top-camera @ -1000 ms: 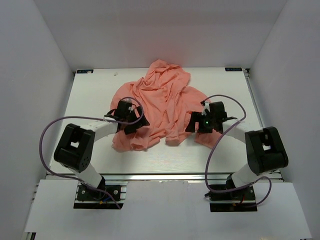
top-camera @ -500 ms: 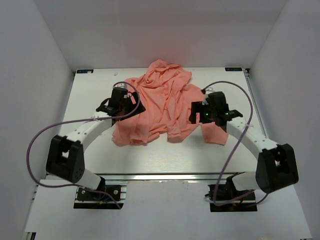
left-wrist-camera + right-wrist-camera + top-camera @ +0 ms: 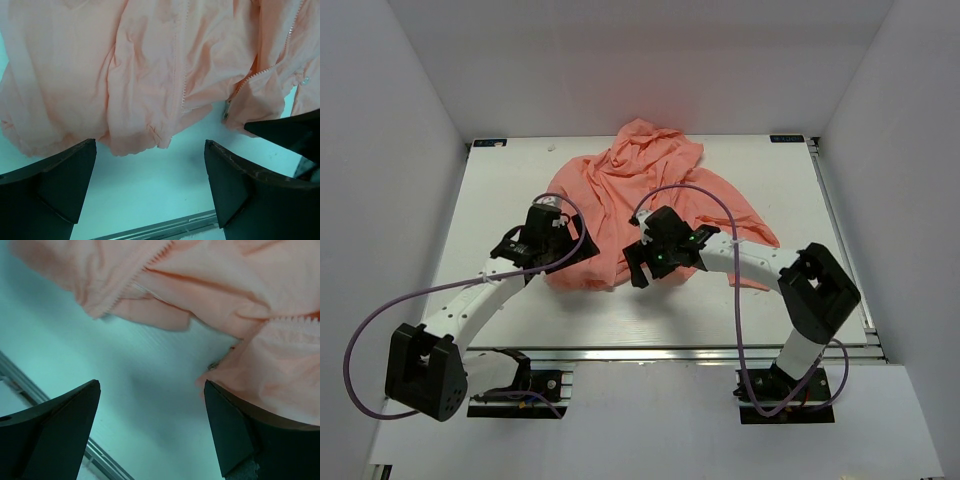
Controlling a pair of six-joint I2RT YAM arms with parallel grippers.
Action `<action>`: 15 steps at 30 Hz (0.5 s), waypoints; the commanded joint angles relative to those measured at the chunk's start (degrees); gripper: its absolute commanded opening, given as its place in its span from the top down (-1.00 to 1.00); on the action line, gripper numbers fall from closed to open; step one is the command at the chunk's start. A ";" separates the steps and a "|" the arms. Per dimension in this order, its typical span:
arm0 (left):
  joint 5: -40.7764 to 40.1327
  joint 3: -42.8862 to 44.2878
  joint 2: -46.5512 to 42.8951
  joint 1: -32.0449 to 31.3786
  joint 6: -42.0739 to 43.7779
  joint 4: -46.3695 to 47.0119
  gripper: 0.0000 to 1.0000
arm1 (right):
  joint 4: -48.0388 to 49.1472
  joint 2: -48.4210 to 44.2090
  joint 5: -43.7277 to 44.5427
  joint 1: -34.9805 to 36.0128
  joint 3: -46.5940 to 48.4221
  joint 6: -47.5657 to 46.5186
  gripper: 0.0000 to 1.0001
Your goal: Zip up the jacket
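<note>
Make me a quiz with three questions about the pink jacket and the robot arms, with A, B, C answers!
1. Where is the jacket?
A. hanging on the wall
B. lying on the white table
C. folded in a drawer

2. What colour is it?
A. blue
B. green
C. salmon-pink

3. How is the left gripper?
A. open, holding nothing
B. shut on a sleeve
C. shut on a cup

Answers:
1 B, it lies crumpled on the tabletop.
2 C, the fabric is pink in every view.
3 A, its fingers stand wide apart with nothing clamped between them.
</note>
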 commanded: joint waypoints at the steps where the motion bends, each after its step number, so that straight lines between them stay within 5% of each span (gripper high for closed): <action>1: -1.12 -0.86 -2.37 0.10 -0.74 -1.31 -0.96 | -2.80 1.04 4.33 -0.24 1.94 1.57 -0.79; 5: -1.12 -1.30 -2.37 0.18 -0.91 -0.78 -0.96 | -4.30 0.08 10.49 -0.50 -1.92 3.23 -0.79; 15: -1.21 -0.25 -1.85 0.18 -0.21 -1.21 -0.96 | -3.15 -0.45 9.80 -3.31 -6.16 7.37 -0.79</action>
